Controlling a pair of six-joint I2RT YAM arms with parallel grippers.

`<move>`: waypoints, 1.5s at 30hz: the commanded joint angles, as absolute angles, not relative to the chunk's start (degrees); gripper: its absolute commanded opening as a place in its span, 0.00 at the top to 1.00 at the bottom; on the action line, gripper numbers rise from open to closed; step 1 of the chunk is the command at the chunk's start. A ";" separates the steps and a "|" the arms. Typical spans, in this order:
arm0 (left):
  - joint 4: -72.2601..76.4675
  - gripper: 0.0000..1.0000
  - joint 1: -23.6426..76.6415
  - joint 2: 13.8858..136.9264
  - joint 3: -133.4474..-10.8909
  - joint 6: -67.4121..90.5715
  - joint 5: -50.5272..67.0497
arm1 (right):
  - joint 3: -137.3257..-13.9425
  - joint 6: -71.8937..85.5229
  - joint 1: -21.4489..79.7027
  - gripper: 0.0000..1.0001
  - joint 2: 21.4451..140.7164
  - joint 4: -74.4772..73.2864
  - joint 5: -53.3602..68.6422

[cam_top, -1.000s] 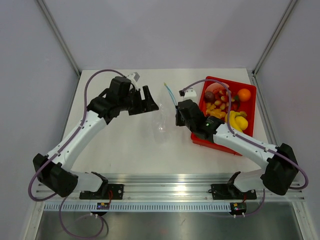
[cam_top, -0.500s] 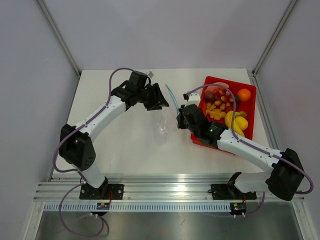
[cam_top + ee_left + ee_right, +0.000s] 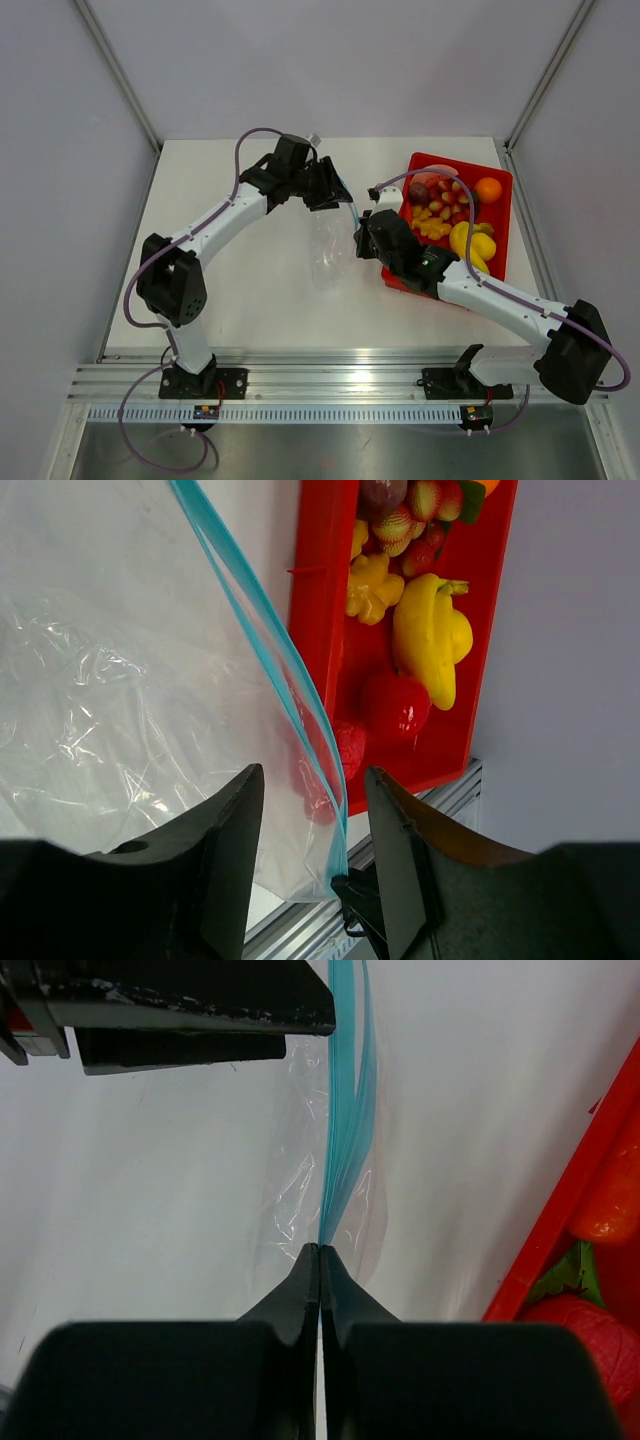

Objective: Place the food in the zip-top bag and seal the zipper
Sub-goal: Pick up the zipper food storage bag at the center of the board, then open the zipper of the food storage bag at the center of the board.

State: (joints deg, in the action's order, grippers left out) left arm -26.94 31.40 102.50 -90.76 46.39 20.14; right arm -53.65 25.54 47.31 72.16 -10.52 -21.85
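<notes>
Two robot arms meet over a clear zip-top bag [image 3: 120,680] hanging above a white table [image 3: 250,270]. The right gripper [image 3: 320,1250] is pinched fully closed on the bag's light blue zipper [image 3: 345,1090], which runs straight ahead from its fingertips.

The left gripper [image 3: 312,780] stands about half open. Its two dark fingers [image 3: 225,860] straddle the same strip farther along. The strip passes through the gap, nearer the right-hand finger, and no grip on it shows. The bag's crinkled body spreads out ahead of this gripper and toward its left-hand finger.

Beyond the right-hand finger lies a red tray [image 3: 322,600] holding the food [image 3: 395,705], which is red and yellow toy fruits. Red shapes show through the plastic between the fingers. They are behind the bag, not inside it.

The bag looks very light, limp and slick, likely to crumple or slide if taken by the film. The zipper strip seems the firmest part, so the mouth edge is the place to hold, with each lip taken separately to spread it open.
</notes>
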 commanded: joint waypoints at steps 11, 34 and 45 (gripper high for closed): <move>-26.72 0.57 32.78 106.43 -94.13 46.14 16.87 | -55.46 26.02 48.08 1.00 71.98 -9.05 -22.50; -30.76 1.00 34.10 109.08 -96.77 40.09 16.43 | -58.87 25.84 48.16 0.80 72.16 -15.09 -23.90; -33.05 1.00 34.19 102.84 -92.38 34.45 18.71 | -72.77 29.35 45.97 0.43 76.98 -30.23 -24.79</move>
State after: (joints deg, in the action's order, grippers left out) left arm -33.56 33.87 107.55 -93.01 36.71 16.82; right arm -69.19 27.11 47.24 74.46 -25.15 -23.99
